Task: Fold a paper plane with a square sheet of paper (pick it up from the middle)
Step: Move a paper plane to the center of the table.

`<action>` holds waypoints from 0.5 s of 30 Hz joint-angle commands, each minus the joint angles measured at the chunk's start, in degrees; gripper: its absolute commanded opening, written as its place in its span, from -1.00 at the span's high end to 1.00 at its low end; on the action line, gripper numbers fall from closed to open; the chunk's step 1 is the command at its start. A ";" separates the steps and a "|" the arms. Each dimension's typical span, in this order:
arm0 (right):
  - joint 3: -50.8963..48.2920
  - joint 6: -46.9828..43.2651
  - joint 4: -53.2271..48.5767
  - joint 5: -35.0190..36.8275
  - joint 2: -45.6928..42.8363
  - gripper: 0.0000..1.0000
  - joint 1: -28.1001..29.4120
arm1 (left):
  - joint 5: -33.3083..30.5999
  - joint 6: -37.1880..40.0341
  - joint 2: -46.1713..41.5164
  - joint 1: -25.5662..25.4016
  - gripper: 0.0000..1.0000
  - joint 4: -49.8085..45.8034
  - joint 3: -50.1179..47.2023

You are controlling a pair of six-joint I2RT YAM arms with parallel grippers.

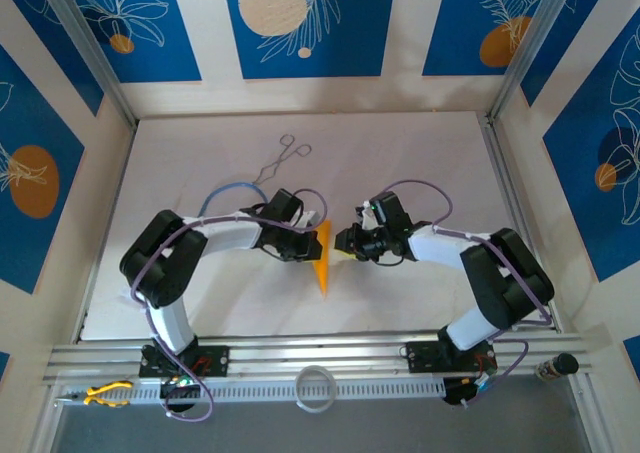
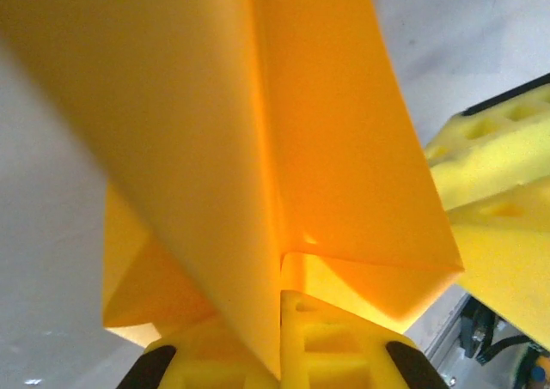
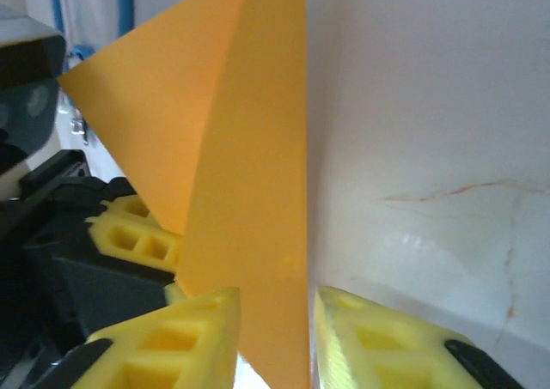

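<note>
Item inspected: the paper plane (image 1: 322, 263), orange-yellow and folded. It sits slightly nearer the worktop's (image 1: 420, 173) near edge than its middle, between the two arms, nose pointing at the near edge.

Left gripper (image 1: 312, 241): the fingers (image 2: 335, 350) are clamped together on the plane's central fold, with the wings (image 2: 344, 131) spreading above them in the left wrist view.

Right gripper (image 1: 345, 243): it faces the left one from the plane's other side. The fingers (image 3: 369, 329) stand apart with the paper (image 3: 249, 148) rising through the gap, and no firm clamp is seen.

Also noted: metal forceps (image 1: 283, 158) toward the far edge, and a white ring (image 1: 316, 386) and yellow-handled pliers (image 1: 105, 393) at the near rail.
</note>
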 commanded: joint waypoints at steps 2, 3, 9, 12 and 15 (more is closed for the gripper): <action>2.97 0.64 -2.94 -1.69 -0.77 0.32 1.45 | -3.78 2.69 -1.94 -0.77 0.89 -6.05 2.26; 3.60 0.64 -3.13 -1.78 -0.33 0.32 1.86 | -3.78 2.66 -1.95 -0.87 0.90 -6.06 2.37; 6.67 2.17 -3.14 -0.68 3.48 0.30 4.39 | -4.66 2.65 -2.21 -1.20 0.89 -6.77 2.71; 8.43 2.23 -6.18 1.83 5.58 0.32 5.09 | -5.04 2.93 -2.41 -1.25 0.89 -7.10 2.68; 8.61 2.49 -7.00 2.99 7.09 0.33 4.92 | -5.22 3.10 -2.69 -1.21 0.88 -7.31 2.62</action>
